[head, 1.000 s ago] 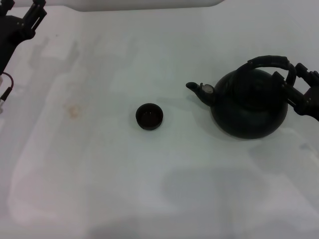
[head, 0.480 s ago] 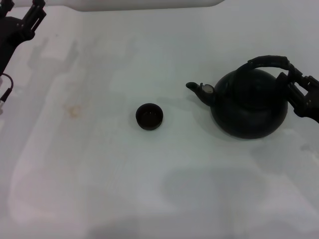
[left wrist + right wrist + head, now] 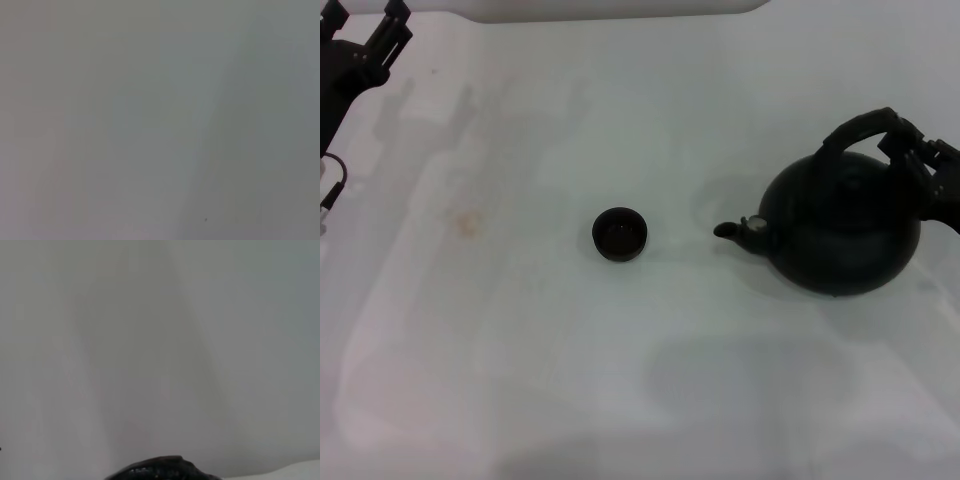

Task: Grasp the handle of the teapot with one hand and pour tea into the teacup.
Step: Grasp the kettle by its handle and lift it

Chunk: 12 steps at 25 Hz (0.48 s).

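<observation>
The black teapot (image 3: 848,235) is at the right in the head view, tilted, with its black-tipped spout (image 3: 732,229) low and pointing left toward the teacup. Its arched handle (image 3: 857,128) rises over the top. My right gripper (image 3: 905,145) is shut on the right end of the handle. The small black teacup (image 3: 620,234) stands upright at the middle, well apart from the spout. My left gripper (image 3: 365,20) is parked at the far left corner, open and empty. The right wrist view shows only a dark ribbed piece (image 3: 160,470), which looks like the handle.
The white table (image 3: 520,350) carries a faint brownish stain (image 3: 470,222) left of the cup. A white raised edge (image 3: 610,8) runs along the back. The left wrist view shows only bare surface.
The teapot has shifted right and toward the front and tipped, its spout dropping lower. The right gripper has moved with the handle. The cup and left arm have not moved.
</observation>
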Tool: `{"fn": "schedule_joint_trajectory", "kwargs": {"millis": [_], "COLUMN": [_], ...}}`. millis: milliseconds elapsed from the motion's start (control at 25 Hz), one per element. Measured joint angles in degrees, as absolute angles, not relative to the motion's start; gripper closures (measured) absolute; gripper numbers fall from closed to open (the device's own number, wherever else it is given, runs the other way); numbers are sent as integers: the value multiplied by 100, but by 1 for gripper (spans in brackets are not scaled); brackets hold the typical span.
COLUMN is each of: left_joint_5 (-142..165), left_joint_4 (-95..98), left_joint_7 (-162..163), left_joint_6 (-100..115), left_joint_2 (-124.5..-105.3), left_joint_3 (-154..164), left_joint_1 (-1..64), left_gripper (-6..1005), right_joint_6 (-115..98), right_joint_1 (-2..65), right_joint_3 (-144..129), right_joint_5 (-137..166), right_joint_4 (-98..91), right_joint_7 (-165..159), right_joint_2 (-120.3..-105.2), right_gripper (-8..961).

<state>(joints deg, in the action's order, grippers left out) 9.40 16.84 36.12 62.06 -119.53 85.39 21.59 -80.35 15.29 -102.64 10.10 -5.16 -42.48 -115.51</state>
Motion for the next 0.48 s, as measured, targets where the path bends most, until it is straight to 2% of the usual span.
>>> {"fn": "schedule_joint_trajectory", "kwargs": {"millis": [320,480], "left_joint_5": [940,941], "left_joint_4": [1687,1686], "left_joint_7": [3620,3621], "left_joint_6": [6206,6206], "left_joint_2": [-11953,-11953], "left_joint_3": [8561,8573], "left_joint_1": [2173,2172], "left_gripper": [164,164], "right_joint_6": [-8074,-7864], "right_joint_1": [1582,1897], "right_joint_3": [-10305,-10345], "right_joint_5": [1128,1205], "right_joint_4": [-1125,-1398], "right_joint_7": [-4016,-3665], "right_joint_2": [-11539,-11538], "right_gripper": [751,755]}}
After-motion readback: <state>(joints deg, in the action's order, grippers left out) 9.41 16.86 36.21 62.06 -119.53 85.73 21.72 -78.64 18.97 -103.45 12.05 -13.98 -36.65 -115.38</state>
